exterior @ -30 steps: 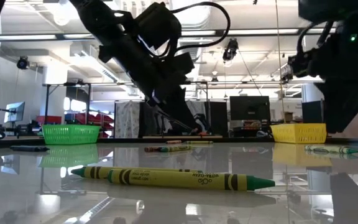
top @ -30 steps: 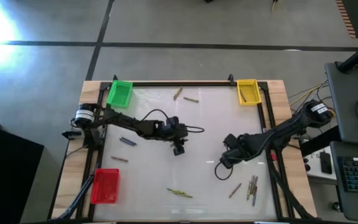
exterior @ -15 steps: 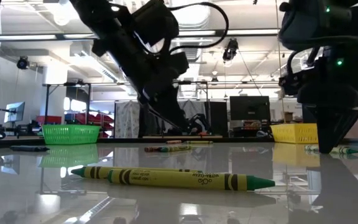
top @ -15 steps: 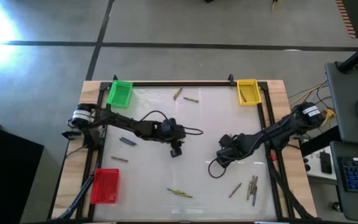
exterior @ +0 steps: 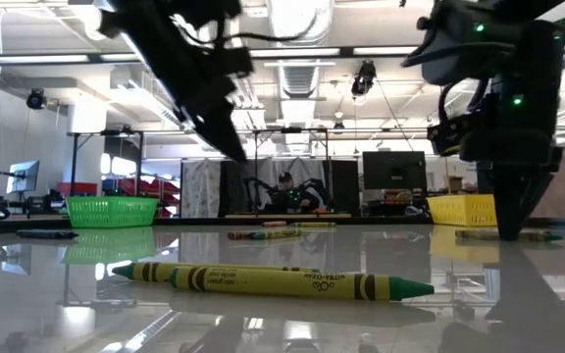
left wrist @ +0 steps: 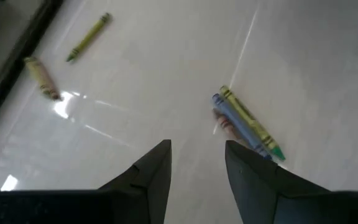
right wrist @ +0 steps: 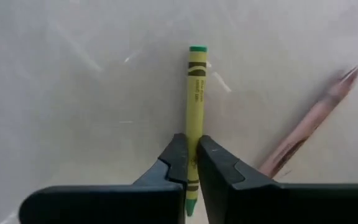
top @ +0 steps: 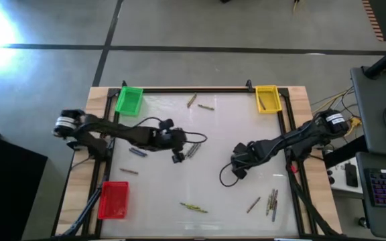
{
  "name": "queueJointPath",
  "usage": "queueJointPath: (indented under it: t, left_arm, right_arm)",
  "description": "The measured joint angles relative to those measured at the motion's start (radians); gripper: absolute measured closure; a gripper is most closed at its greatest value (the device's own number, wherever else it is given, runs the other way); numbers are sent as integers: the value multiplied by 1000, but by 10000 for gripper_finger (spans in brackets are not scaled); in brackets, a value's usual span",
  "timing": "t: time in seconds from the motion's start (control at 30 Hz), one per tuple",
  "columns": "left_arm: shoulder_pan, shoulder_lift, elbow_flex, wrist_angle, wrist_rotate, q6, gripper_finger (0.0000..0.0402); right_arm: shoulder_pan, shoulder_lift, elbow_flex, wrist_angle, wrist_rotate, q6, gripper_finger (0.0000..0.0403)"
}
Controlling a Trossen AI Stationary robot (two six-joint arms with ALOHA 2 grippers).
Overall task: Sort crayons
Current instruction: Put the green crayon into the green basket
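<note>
Spanning a white table (top: 200, 134) between yellow bin (top: 267, 98) and red bin (top: 114, 199); right end effector (right wrist: 191, 163) pinching a yellow crayon (right wrist: 194, 99) mid-table; left end effector (left wrist: 194, 163) spread, empty, near three bundled crayons (left wrist: 247, 124).

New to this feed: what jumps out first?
The right gripper, near the table's middle-right, is shut on a yellow-green crayon. The left gripper hangs open left of centre above a small bundle of crayons. Three bright bins mark the edges: green bin and yellow bin at the far corners, red bin at the near left.
</note>
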Motion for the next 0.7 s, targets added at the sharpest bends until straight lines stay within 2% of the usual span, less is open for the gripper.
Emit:
queueJointPath:
  t: [0.2,0.37,0.57,0.7]
  left_arm:
    - [4,-159,-195,156,-2,-22,267]
    - [5,-273,-305,208,-14,-57,267]
    - [1,-392,-372,172,-43,-140,267]
    - [-6,-445,-405,118,-1,-197,267]
  right_arm:
    - [-81,1,67,91,29,-131,394]
    - [-166,60,190,138,18,-274,394]
    - [-269,254,430,224,-17,-475,394]
    - [-321,419,642,284,-80,-572,394]
